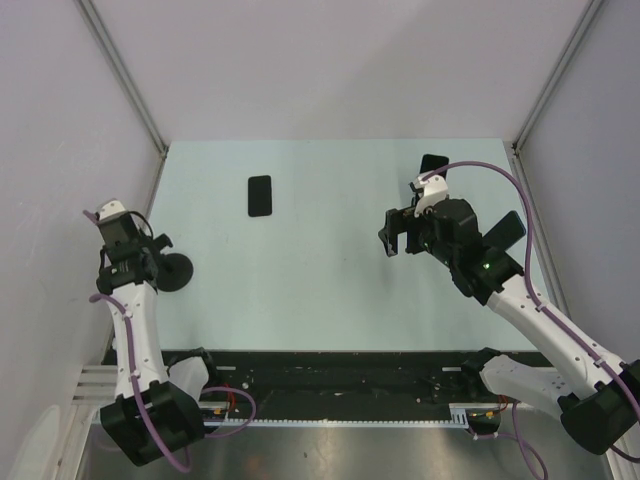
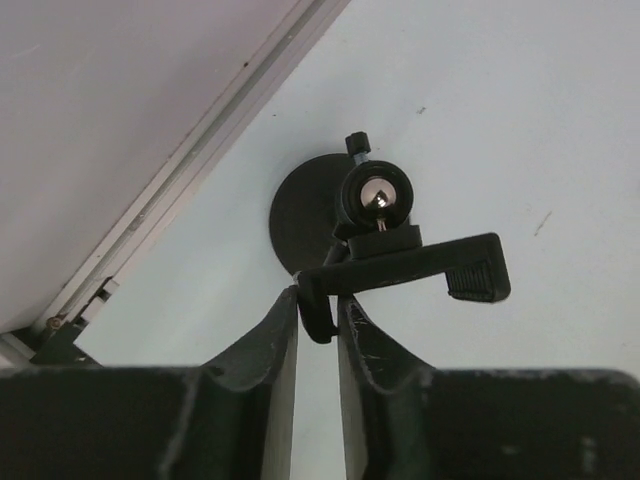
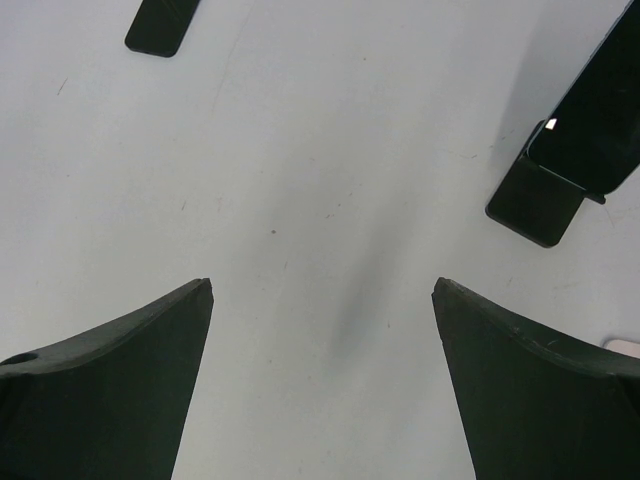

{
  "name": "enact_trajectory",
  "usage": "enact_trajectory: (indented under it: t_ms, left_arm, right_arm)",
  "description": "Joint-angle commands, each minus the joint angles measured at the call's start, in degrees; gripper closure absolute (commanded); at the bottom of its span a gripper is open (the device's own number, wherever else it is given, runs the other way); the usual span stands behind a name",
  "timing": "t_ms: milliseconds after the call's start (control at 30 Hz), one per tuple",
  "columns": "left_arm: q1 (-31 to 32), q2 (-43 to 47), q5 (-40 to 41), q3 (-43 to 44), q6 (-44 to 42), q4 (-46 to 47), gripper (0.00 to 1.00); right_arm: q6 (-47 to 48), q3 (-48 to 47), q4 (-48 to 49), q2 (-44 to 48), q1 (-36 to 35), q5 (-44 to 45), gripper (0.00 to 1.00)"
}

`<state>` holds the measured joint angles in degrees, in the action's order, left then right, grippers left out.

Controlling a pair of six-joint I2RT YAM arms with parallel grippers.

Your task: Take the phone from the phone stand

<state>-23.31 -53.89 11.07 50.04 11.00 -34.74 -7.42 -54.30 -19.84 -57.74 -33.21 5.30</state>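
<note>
Left wrist view: the left gripper [image 2: 318, 300] is pinched tight on the clamp stand [image 2: 400, 262], whose cradle is empty. A phone [image 1: 260, 195] lies flat mid-table, well apart, so that removal looks done. The right gripper [image 3: 322, 285] hovers spread wide, holding nothing. Near it a second phone [image 3: 597, 105] leans in a wedge stand [image 3: 535, 208] — probably next, needing an edge grip and lift. Two phones, two stands that I can make out.
</note>
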Motion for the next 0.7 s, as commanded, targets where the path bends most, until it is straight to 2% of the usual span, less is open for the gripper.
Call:
enact_trajectory:
  t_ms: [0,67,100,167,200,300,367,433,533,667]
  left_arm:
    - [-0.59,2.21,-4.04,-0.56,-0.02,4.6,0.65]
    - [-0.51,3.17,-3.95,-0.65,-0.28,4.51,0.52]
    - [-0.51,3.78,-3.69,-0.56,-0.46,4.42,0.39]
    - [-0.51,4.93,-3.34,0.05,-0.81,3.98,0.29]
    - [-0.51,5.11,-2.9,1.27,-0.81,3.63,0.19]
    - [-0.42,5.2,-2.55,5.05,-1.07,1.79,0.05]
    - [-0.25,5.11,-3.68,7.6,-1.51,0.39,0.0]
    - [0.45,4.58,-4.82,12.17,-1.6,-0.59,0.0]
    - [4.14,3.71,-5.09,18.41,-2.04,-1.91,0.0]
    - [12.3,1.6,-7.19,24.39,-2.22,-1.82,0.0]
  right_arm:
    - [0.65,-0.1,1.82,1.13,-0.19,0.94,0.03]
    - [0.48,-0.1,1.99,1.13,-0.19,0.5,0.03]
    - [0.39,-0.1,2.08,1.13,-0.19,0.41,0.03]
    - [0.48,-0.1,2.17,1.22,-0.19,0.41,0.03]
    - [0.48,-0.1,2.34,1.31,-0.19,0.41,0.03]
    - [0.48,-0.1,2.69,1.75,-0.01,0.5,0.03]
    - [0.48,-0.19,2.87,2.01,0.34,1.55,0.02]
    - [0.22,-0.54,2.61,2.1,1.21,3.3,0.02]
    - [-0.92,-1.41,1.29,2.01,3.23,7.7,0.0]
    - [-2.16,-3.08,-0.72,0.61,6.65,11.48,0.0]
